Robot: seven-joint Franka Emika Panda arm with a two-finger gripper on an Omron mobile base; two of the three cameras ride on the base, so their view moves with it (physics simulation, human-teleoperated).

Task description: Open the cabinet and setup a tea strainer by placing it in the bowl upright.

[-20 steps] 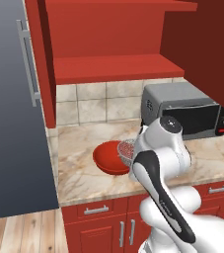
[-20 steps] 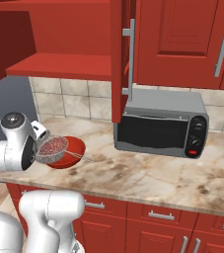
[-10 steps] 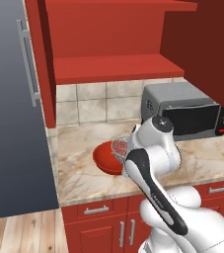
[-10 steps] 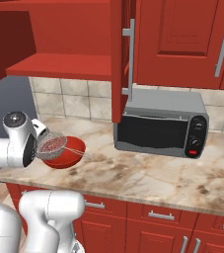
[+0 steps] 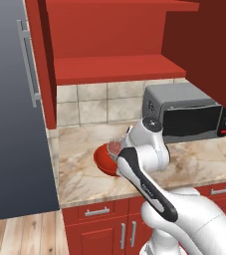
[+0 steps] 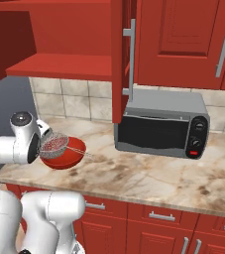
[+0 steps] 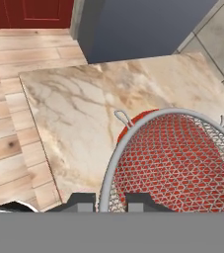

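Right now the cabinet (image 5: pixel 114 45) stands open across the top of the left base view, its shelf bare red and its right door (image 5: pixel 204 45) swung out over the toaster oven (image 5: pixel 186 112). In the right base view that door (image 6: pixel 118 59) is seen edge-on at upper centre, with its long silver handle (image 6: pixel 130 57) beside it.

Low at centre-left of the left base view, the bowl (image 5: pixel 104 160) sits on the marble counter (image 5: pixel 79 149), and its right part is covered by the white arm. The tea strainer (image 5: pixel 116 147) shows there as a speckled patch at the bowl's upper rim, partly behind the wrist.

From the right base view the tea strainer (image 6: pixel 53 145) hangs over the left part of the bowl (image 6: pixel 67 158), tilted, its thin wires reaching right across the rim. Whether the mesh touches the bowl cannot be told.

The hand view looks through the mesh of the tea strainer (image 7: pixel 177 163) at the red bowl (image 7: pixel 138 118) beneath, its right side cut off by the frame edge. The gripper (image 7: pixel 108 201) has its two dark tips pinched on either side of the strainer's rim at the bottom of that view, though a grey band hides their lower parts.
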